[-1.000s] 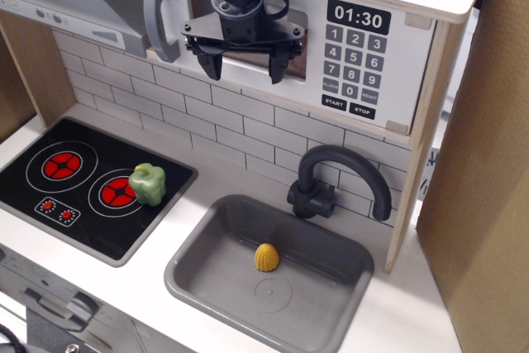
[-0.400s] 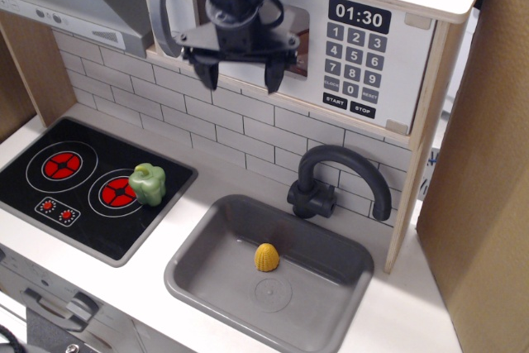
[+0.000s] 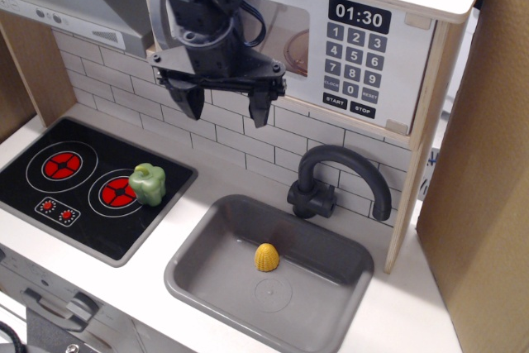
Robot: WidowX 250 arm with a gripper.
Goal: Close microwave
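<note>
Hanging in front of the white brick-patterned backsplash (image 3: 248,134), my gripper (image 3: 223,110) is released, its two black tapered fingers (image 3: 259,107) spread wide and pointing down with nothing between them. Behind and above it sits the microwave (image 3: 364,47), a smooth white painted box set high at the far side under a pale wooden shelf, with a white keypad panel of rounded grey buttons and clock digits reading 01:30 on its right. My arm's black body covers the left part of the door, so I cannot tell how the door stands at that edge; the visible strip of clear window looks flush with the front. Below lie a glossy black hob (image 3: 78,183) with red rings on the left, a lumpy green pepper (image 3: 147,183) resting on its right burner, a grey moulded sink (image 3: 273,274) holding a small ribbed yellow piece (image 3: 265,257), and a curved dark tap (image 3: 335,179) at the sink's far rim. Since a second ago my gripper has moved left and lower, from in front of the window down to the tiles, and the grey bar handle that showed to its left then is now partly hidden behind my arm.
</note>
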